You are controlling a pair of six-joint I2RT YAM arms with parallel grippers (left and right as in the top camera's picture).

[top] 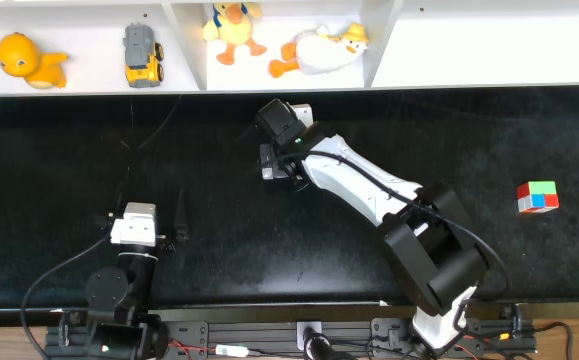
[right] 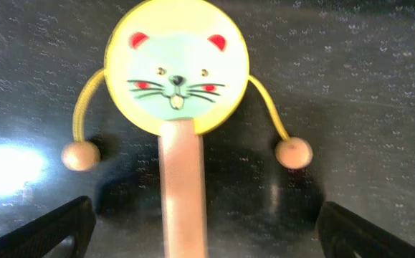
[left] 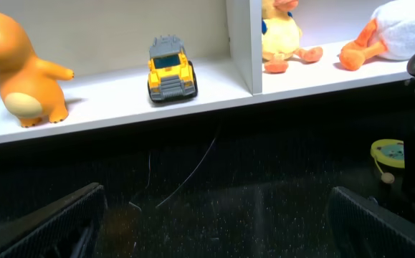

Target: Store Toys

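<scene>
A rattle-drum toy (right: 177, 68) lies flat on the black table: a yellow disc with a cat face, a wooden handle and two beads on cords. My right gripper (right: 207, 231) hovers right over it, open, fingers wide apart on either side of the handle and not touching it. From above, the right gripper (top: 281, 160) is at the table's middle, close to the shelf. The left wrist view catches the toy's disc (left: 388, 152) far off. My left gripper (top: 134, 225) stays raised at the left, open, nothing between its fingers (left: 56, 218).
A white shelf (top: 469, 50) runs along the back. It holds an orange dinosaur toy (top: 29, 58), a yellow truck (top: 142, 55), a yellow duck plush (top: 234, 28) and a white duck plush (top: 319, 50). A coloured cube (top: 537, 197) sits at the table's right.
</scene>
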